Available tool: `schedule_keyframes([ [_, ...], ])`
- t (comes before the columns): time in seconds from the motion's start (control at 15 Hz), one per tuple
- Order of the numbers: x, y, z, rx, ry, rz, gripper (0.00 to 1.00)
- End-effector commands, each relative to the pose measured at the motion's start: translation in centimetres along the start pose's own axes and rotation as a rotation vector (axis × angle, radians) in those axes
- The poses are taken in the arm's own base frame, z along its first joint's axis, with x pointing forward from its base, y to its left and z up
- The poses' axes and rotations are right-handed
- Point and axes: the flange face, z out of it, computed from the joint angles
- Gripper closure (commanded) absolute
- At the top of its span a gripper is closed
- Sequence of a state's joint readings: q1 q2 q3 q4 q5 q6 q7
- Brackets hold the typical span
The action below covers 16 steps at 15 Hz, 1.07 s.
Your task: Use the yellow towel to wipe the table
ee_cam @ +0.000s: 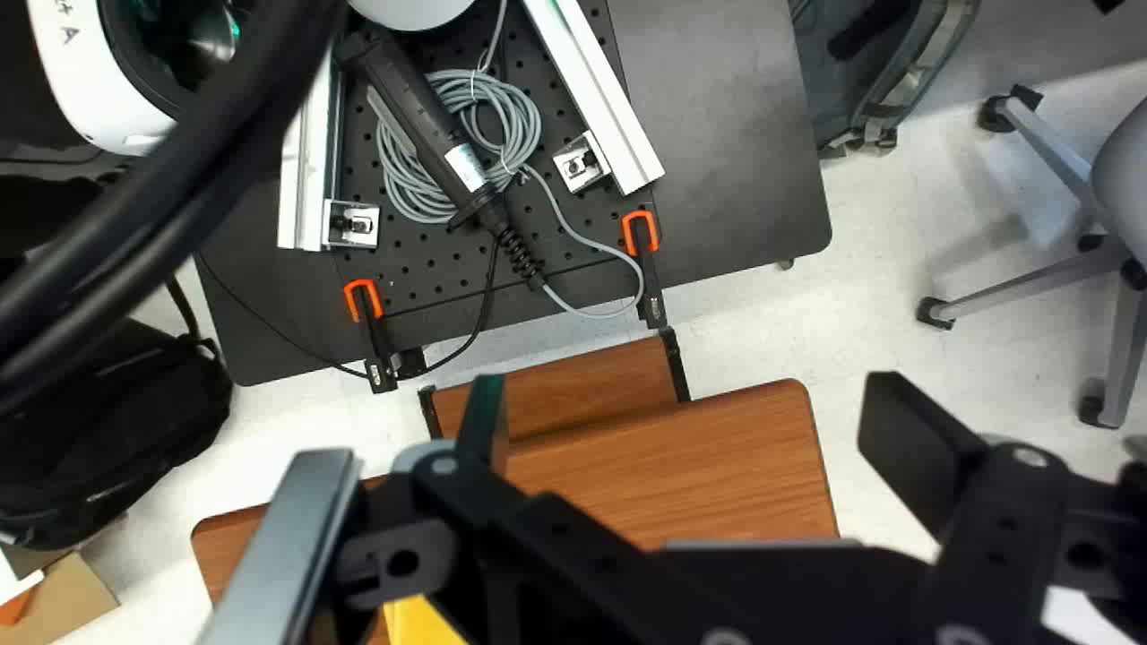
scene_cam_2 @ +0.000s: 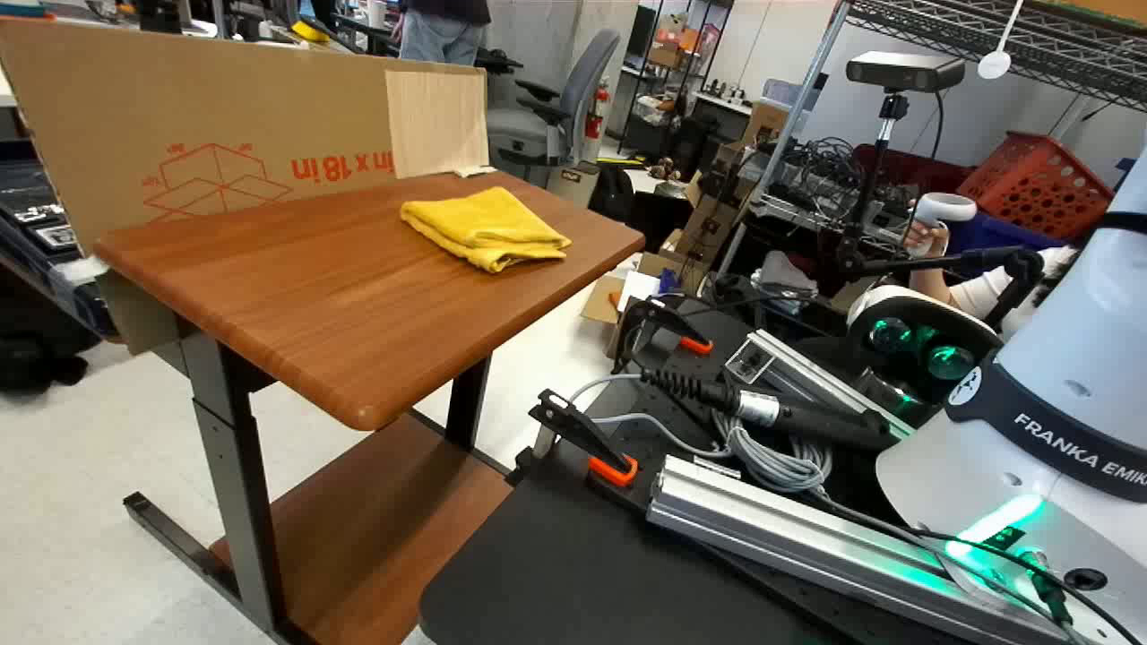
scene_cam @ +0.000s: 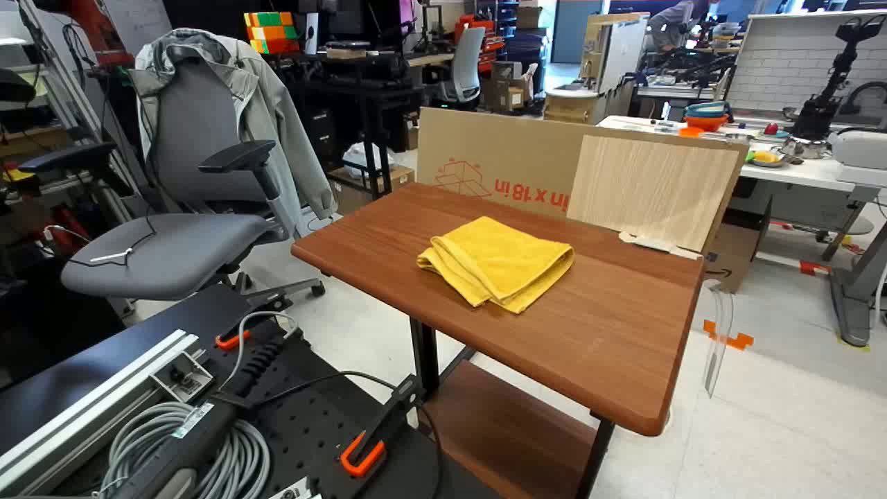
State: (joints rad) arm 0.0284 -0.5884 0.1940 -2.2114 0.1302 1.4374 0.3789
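Spread hand [ee_cam: 685, 408], folded yellow towel [scene_cam: 502, 263]
In the wrist view the fingers [ee_cam: 914, 448] stand wide apart; in both exterior views the towel lies on the brown tabletop [scene_cam: 610, 326], an upright cardboard sheet [scene_cam: 499, 142] behind.

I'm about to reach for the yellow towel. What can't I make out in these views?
Yellow towel: in the wrist view, mostly hidden behind the gripper and cut off by the bottom edge.
Table under the towel: covered by it in both exterior views.
Franka arm: cut off by the right edge in an exterior view; neither exterior view shows the gripper.
Label on the black handle: print too small in both exterior views.
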Motion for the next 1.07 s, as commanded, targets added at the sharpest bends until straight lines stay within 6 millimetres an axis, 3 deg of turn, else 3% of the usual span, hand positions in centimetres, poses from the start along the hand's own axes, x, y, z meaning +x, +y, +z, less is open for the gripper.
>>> schedule_keyframes([
  [0.0,0.0,0.0,-0.1,0.000,-0.001,0.000,0.00],
  [0.4,0.0,0.0,-0.1,0.000,0.000,0.000,0.00],
  [0.47,0.8,0.1,-0.2,0.004,-0.016,0.013,0.00],
  [0.6,4.0,1.7,-0.4,0.024,-0.048,0.102,0.00],
  [0.67,6.3,3.8,0.1,0.029,-0.075,0.175,0.00],
  [1.0,15.3,13.3,6.0,0.087,-0.114,0.446,0.00],
])
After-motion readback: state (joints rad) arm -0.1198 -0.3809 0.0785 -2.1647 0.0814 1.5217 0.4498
